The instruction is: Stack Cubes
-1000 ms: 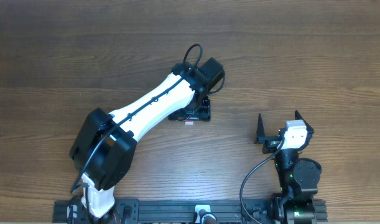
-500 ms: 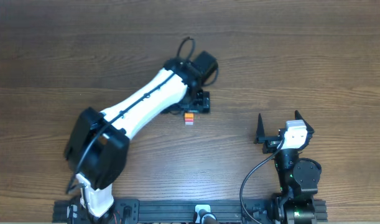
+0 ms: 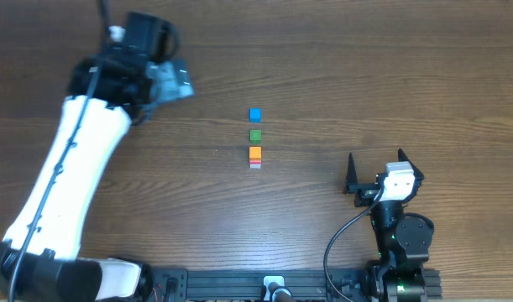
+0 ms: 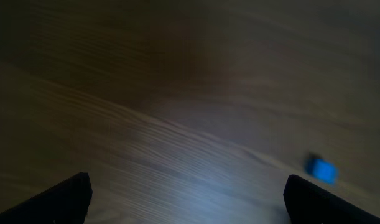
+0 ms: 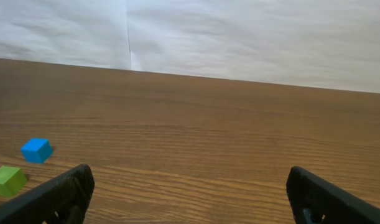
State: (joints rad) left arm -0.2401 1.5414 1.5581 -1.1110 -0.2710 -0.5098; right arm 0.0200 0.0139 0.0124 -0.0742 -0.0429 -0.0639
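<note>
Top view: stacked one pair only, orange cube (image 3: 255,153) atop a lower cube (image 3: 255,165) of unclear colour, mid wooden table (image 3: 424,75). Left green cube (image 3: 255,135) and blue cube (image 3: 254,114) loose just beyond, in line. Swung left gripper (image 3: 179,84) off the stack to far left, fingers spread wide, empty. Held right gripper (image 3: 376,159) parked near right, likewise spread, unchanged.

Top view: fixed overhead, looking straight down on the table (image 3: 365,67). Left wrist view: raised over the table, tilted down. Right wrist view: low, near level, facing the white wall (image 5: 239,37). Shared by all: blue cube (image 3: 255,114).
</note>
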